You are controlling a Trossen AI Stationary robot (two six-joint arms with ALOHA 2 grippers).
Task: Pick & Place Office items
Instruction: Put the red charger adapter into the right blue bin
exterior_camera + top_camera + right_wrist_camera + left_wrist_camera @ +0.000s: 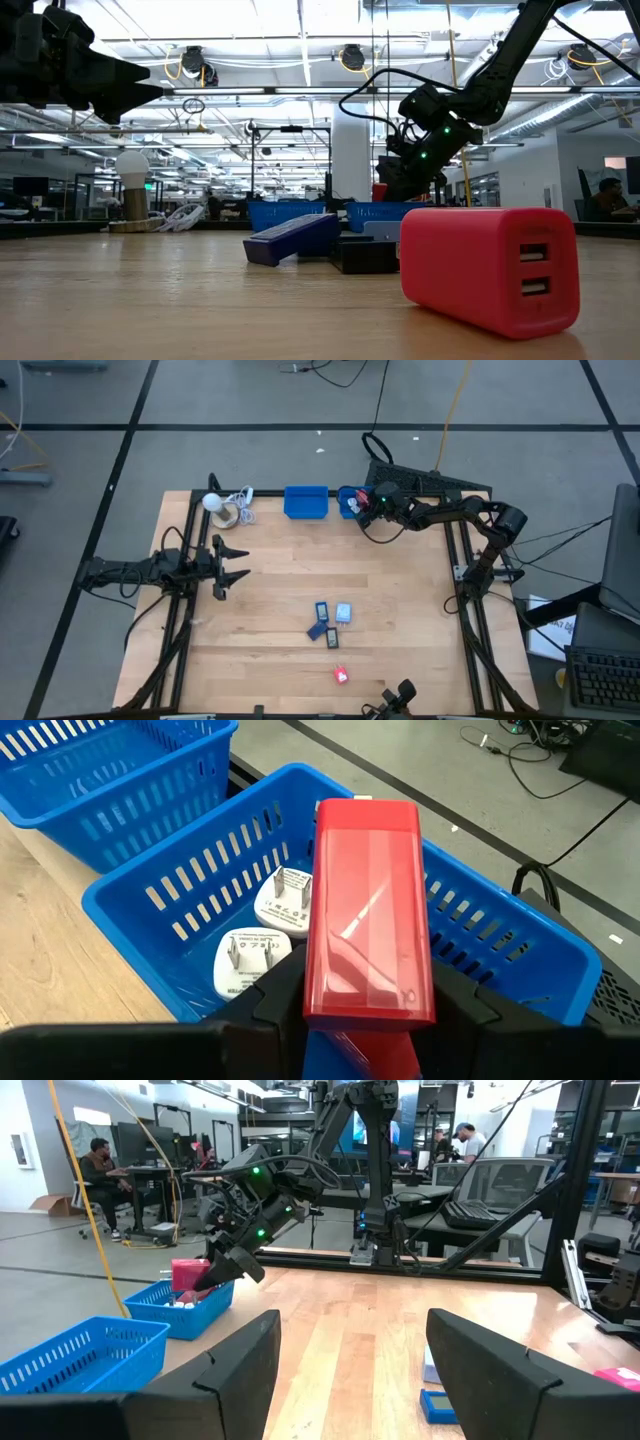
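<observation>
My right gripper (pixel 363 508) hangs over the right blue bin (pixel 150 900) at the table's far edge, shut on a red block (pixel 368 900). Two white plug adapters (pixel 262 935) lie in that bin. In the middle of the table lie two dark blue rectangles (pixel 321 610), a light blue block (pixel 343 612) and a small black piece (pixel 331 636). A second red block (pixel 341 675) lies flat near the front edge. At the left edge my left gripper (pixel 238 565) stands open and level, with nothing between its fingers. My right gripper pinches the red block's two long sides near its rear end (pixel 365 995) between its two fingers (pixel 275 995). The fingers slant downward from the table's right side and lie along the block. The block juts forward past the fingertips, clear above the bin.
A second blue bin (pixel 306 502) stands to the left of the first. A white ball with a coiled cord (pixel 222 506) sits at the far left corner. Bare wood lies between the bins and the items in the middle.
</observation>
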